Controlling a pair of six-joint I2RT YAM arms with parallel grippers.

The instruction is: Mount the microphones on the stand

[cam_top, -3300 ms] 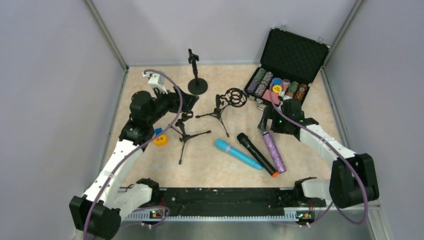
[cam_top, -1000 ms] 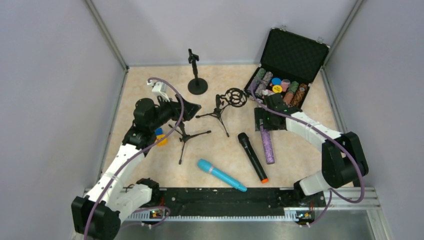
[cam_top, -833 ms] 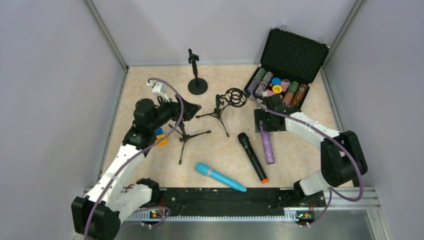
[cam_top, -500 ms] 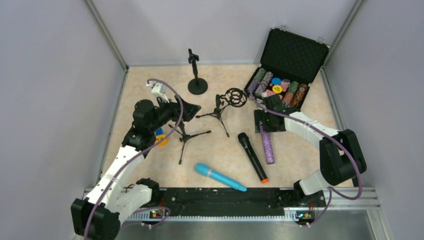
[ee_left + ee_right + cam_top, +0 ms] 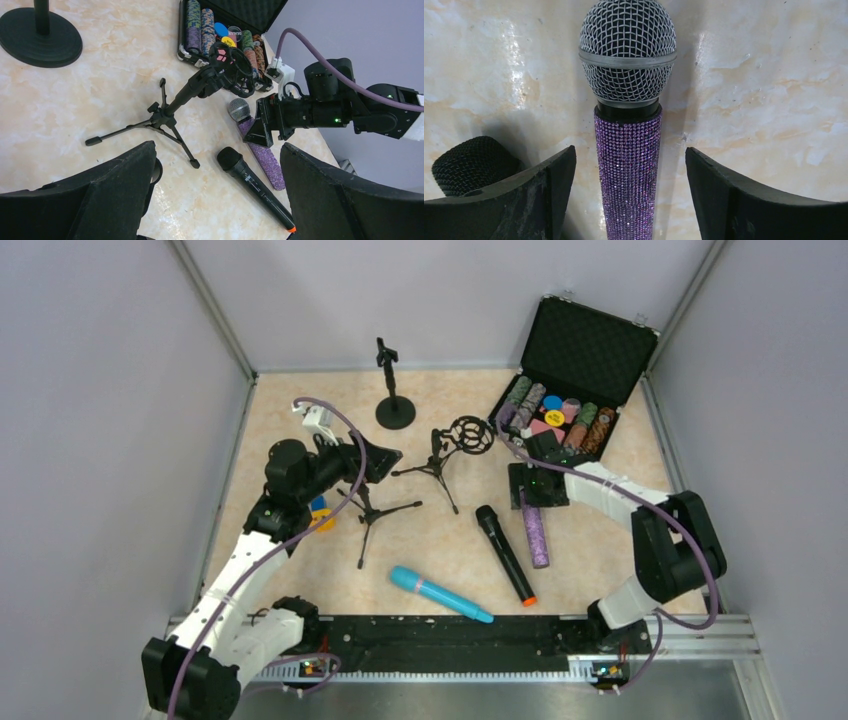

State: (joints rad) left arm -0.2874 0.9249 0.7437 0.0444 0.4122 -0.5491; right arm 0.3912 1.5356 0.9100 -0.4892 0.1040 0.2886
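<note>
The right gripper is starting to close, and the right arm (image 5: 622, 496) has tucked its elbow in slightly since half a second ago. The right gripper (image 5: 630, 155) is still spread wide astride the neck of the purple microphone (image 5: 536, 532), which lies flat, its pads clear of it. Three seconds back the light blue microphone (image 5: 440, 594) lay beside the black microphone (image 5: 505, 552); now it rests alone near the front rail (image 5: 450, 630). The left gripper (image 5: 218, 150) hangs released and empty near the small tripod stand (image 5: 372, 508). Grey walls (image 5: 120, 390) enclose the marbled table (image 5: 440, 540); a poker chip case (image 5: 585, 350) sits open far right.
</note>
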